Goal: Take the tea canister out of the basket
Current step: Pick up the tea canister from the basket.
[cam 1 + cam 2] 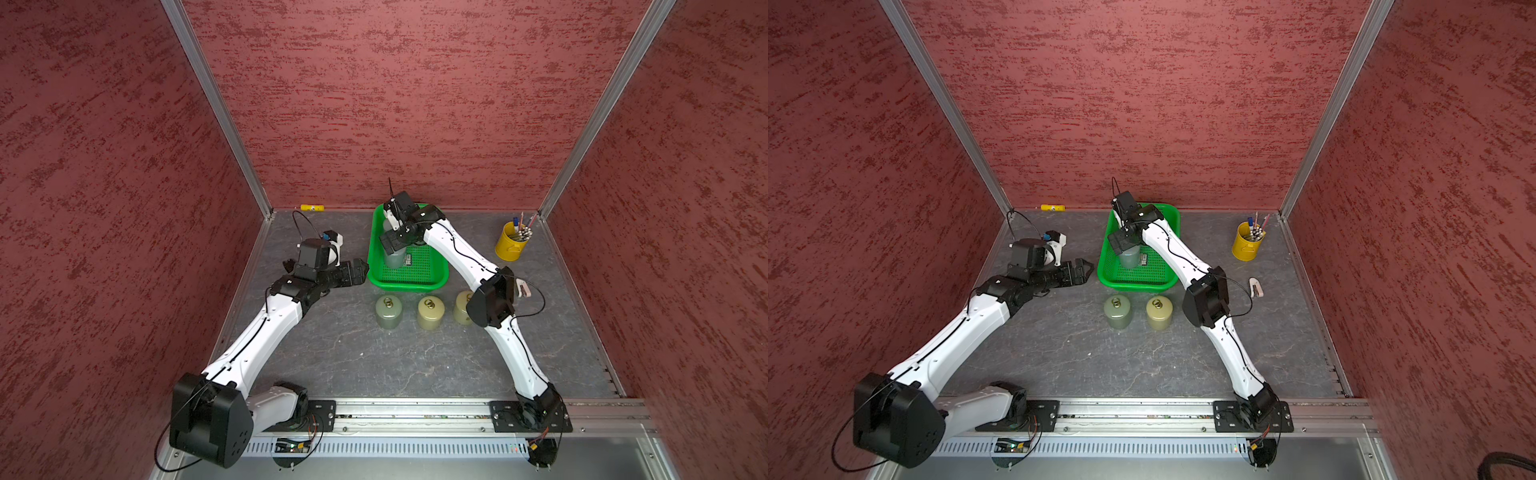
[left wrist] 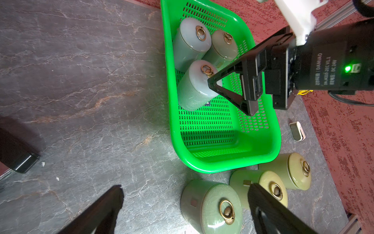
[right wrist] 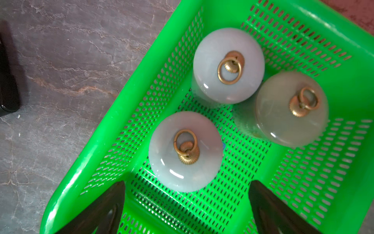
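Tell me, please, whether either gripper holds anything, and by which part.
Nothing is held: the right gripper is open above a tea canister in the basket; the left gripper is open too.

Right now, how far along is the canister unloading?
Done: three canisters stand on the table in front of the basket. In hand: the right tool is open above the nearest pale canister, gripping nothing. Left: that one and two other canisters are in the basket.
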